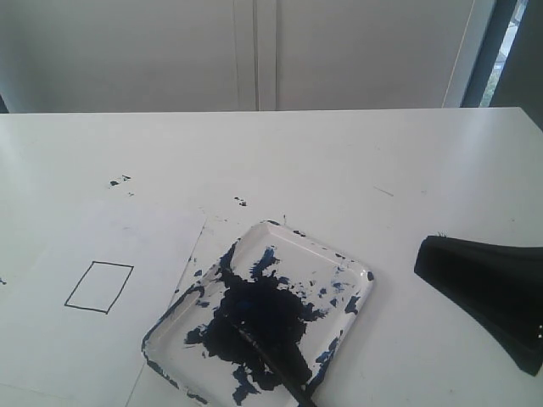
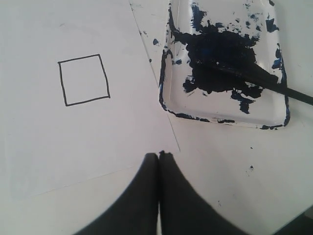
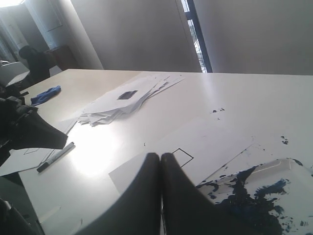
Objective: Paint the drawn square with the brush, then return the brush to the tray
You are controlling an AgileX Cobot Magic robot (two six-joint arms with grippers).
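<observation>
The brush (image 1: 273,354) is left lying in the tray (image 1: 316,248) on the tabletop (image 1: 382,161), and the square (image 1: 99,287) is unpainted (every step remains). The left end effector (image 2: 159,155) and right end effector (image 3: 160,156) are pressed together, empty.

The tray (image 1: 316,250) is white, glossy plastic smeared with dark paint (image 1: 254,314), the paper (image 1: 127,246) matt white, the table (image 1: 339,161) smooth.
</observation>
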